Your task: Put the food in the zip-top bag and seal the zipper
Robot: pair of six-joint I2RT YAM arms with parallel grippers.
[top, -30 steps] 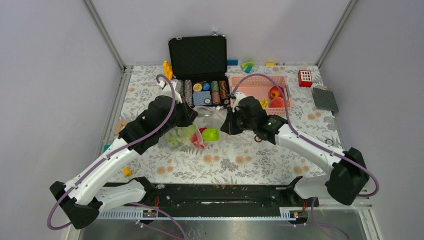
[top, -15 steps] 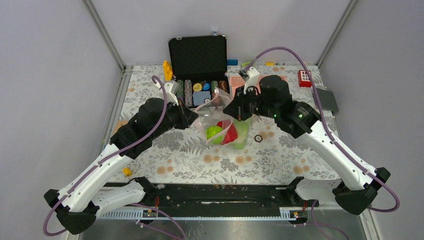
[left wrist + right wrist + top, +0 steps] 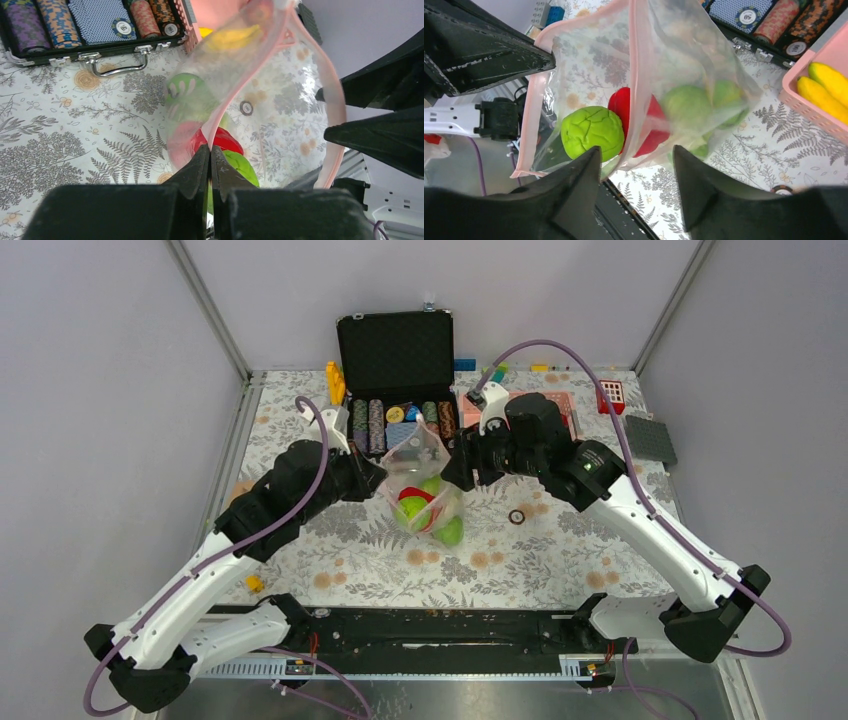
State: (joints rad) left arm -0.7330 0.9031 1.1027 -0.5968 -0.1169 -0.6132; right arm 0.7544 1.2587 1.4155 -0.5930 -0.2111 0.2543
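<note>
Hanging between both tools, the zip-top bag (image 3: 420,465) holds one red pepper (image 3: 620,110) and three green cabbages (image 3: 592,131), two blurred by film. The left tool (image 3: 210,149) pinches the zipper (image 3: 633,75); the right tool (image 3: 636,152) gapes astride it.

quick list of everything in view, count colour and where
zip-top bag: one, clear, hanging between the arms
zipper: one, pink, along bag mouth, unsealed
cabbages: at least three, green, inside bag
red pepper: one, red, inside bag
bananas: two, yellow, in basket
basket: one, pink, right of case
chip case: one, black, open, far centre
red block: one, far right
grey plate: one, right edge
ring: one, dark, right of bag
arms: two, white and black, flanking bag
left fingers: two, black, shut on zipper
right fingers: two, black, apart astride bag edge
</note>
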